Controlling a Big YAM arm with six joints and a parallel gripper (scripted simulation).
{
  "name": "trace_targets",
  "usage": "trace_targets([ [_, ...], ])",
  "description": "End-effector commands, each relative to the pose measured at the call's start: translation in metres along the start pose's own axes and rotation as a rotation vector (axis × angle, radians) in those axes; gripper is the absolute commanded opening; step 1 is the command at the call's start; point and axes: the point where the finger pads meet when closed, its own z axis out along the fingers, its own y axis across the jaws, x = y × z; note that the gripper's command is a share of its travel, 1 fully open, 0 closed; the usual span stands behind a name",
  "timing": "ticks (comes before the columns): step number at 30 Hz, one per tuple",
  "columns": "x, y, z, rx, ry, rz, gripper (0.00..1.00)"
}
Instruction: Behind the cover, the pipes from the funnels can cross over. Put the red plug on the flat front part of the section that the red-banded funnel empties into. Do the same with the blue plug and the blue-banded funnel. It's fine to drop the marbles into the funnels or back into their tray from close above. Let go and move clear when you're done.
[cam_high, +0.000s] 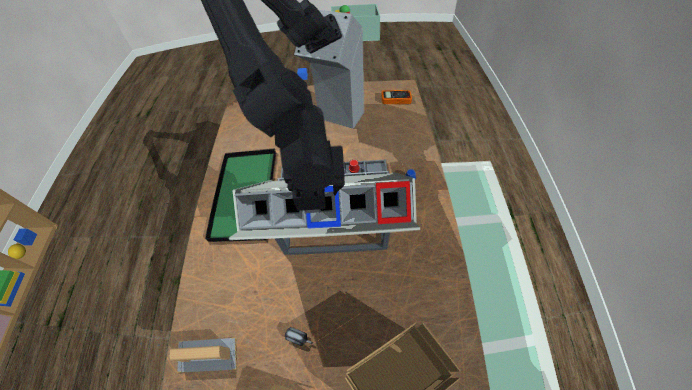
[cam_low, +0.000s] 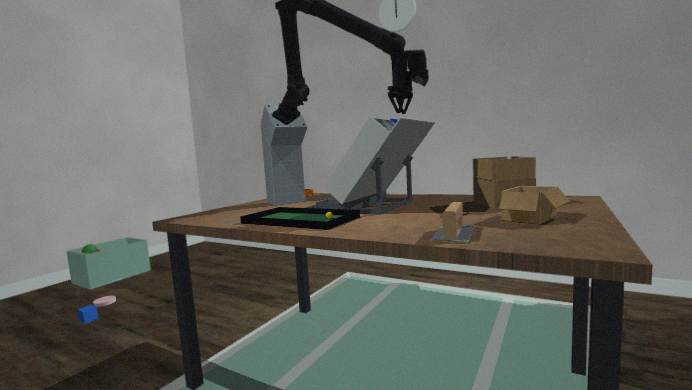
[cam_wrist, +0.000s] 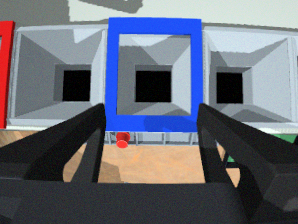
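A row of grey funnels tops the tilted grey cover (cam_low: 370, 160). The blue-banded funnel (cam_high: 323, 210) is in the middle and the red-banded funnel (cam_high: 393, 201) is at the right end. My gripper (cam_low: 400, 107) hangs just above the blue-banded funnel (cam_wrist: 153, 76), open, with nothing between the fingers. The red plug (cam_high: 354, 165) stands by the grey sections behind the funnels, and it also shows in the wrist view (cam_wrist: 123, 139). The blue plug (cam_high: 411, 173) sits at the right end. A yellow marble (cam_low: 328, 215) lies in the green tray (cam_high: 242, 192).
The arm's grey pedestal (cam_high: 337, 70) stands behind the funnel rack. An orange meter (cam_high: 397, 96) lies to the right of it. Cardboard boxes (cam_low: 520, 192), a wooden block on a grey plate (cam_low: 454, 222) and a small grey cylinder (cam_high: 297, 337) are on the table's other end.
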Motion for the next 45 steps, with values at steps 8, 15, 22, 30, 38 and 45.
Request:
trace_targets([
  [8,-0.007,-0.003,-0.011,0.006,0.003,0.025,0.56],
  [15,0.000,-0.004,-0.018,-0.002,-0.026,0.036,0.56],
  [22,0.016,0.001,-0.019,-0.008,-0.029,0.029,0.56],
  [30,0.064,0.001,-0.018,-0.007,-0.028,0.028,0.56],
  [38,0.109,0.002,-0.016,-0.007,-0.027,0.028,0.56],
  [45,0.150,0.002,-0.015,-0.007,-0.023,0.027,0.56],
])
